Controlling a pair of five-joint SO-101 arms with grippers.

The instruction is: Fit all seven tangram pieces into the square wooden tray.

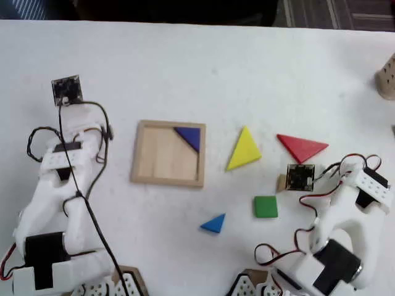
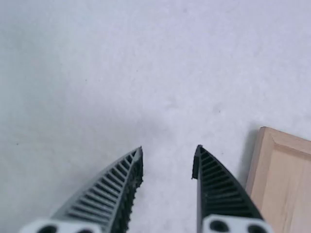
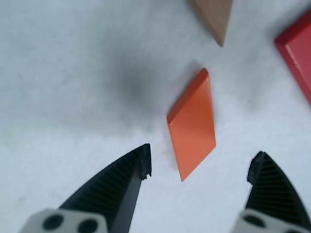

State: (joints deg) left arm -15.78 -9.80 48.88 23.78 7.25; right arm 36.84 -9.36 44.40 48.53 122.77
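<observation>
One dark-blue triangle [image 1: 190, 137] sits in the far right corner of the tray [image 1: 141, 176]. The right gripper [image 3: 201, 160] hangs spread over the orange parallelogram [image 3: 193, 125], right of the tray. The piece looks light, stiff, thin and probably slick, best pinched across its long edges. The left gripper [image 2: 168, 150] gapes just left of the tray.

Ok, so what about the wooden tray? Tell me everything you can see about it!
The square wooden tray is pale wood with a raised rim around a shallow flat recess. It lies flat on the white table, turned slightly askew. One dark blue triangle sits inside, tucked into a corner on the side facing the yellow triangle; the rest of the recess is bare. The left end effector hangs open beside its outer edge, not touching it.
</observation>
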